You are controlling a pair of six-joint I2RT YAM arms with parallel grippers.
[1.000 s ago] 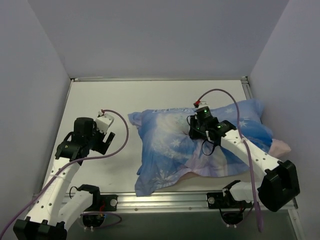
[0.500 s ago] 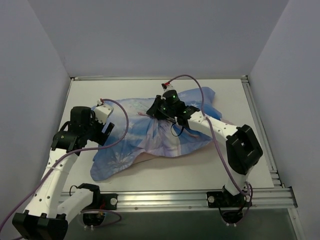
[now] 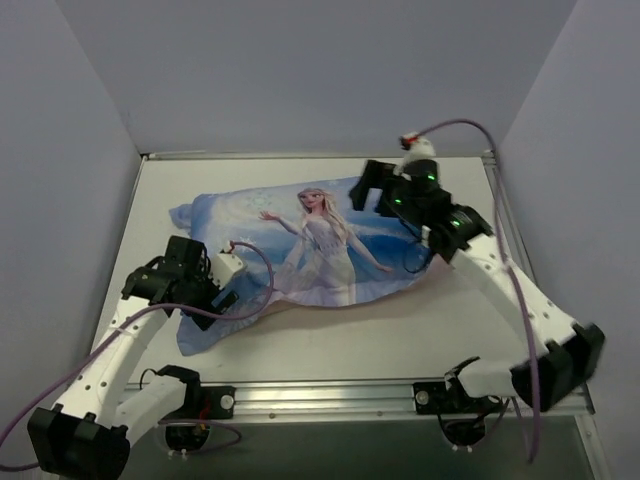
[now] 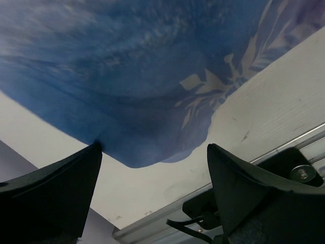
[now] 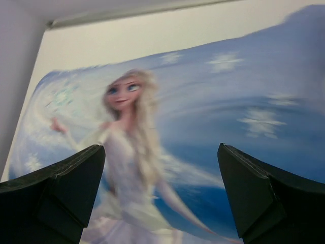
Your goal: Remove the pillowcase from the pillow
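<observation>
- Top external view is showing me the pillowcase (image 3: 300, 245) lying spread out on the white table (image 3: 400, 340), blue side up, with the princess picture (image 3: 320, 235) facing the camera
- It is lying across the middle of the table, reaching from the left side over to the right arm
- A thin pale pink strip (image 3: 385, 297) is peeking out along its near side
- I am not able to tell if the pillow is inside, since only cloth is showing
- My left gripper (image 3: 215, 297) is sitting at the near left corner of the pillowcase, right by its edge
- Left wrist view is showing its two fingers (image 4: 56, 193) standing wide apart with nothing between them, so it is gripping nothing; the blue cloth is lying just past the tips, and the metal rail (image 4: 264, 157) at the table's near edge is showing
- My right gripper (image 3: 362, 190) is hanging above the far right end of the pillowcase
- Right wrist view is showing its fingers (image 5: 56, 188) spread wide too, gripping nothing, with the princess picture looking a bit blurry below them
</observation>
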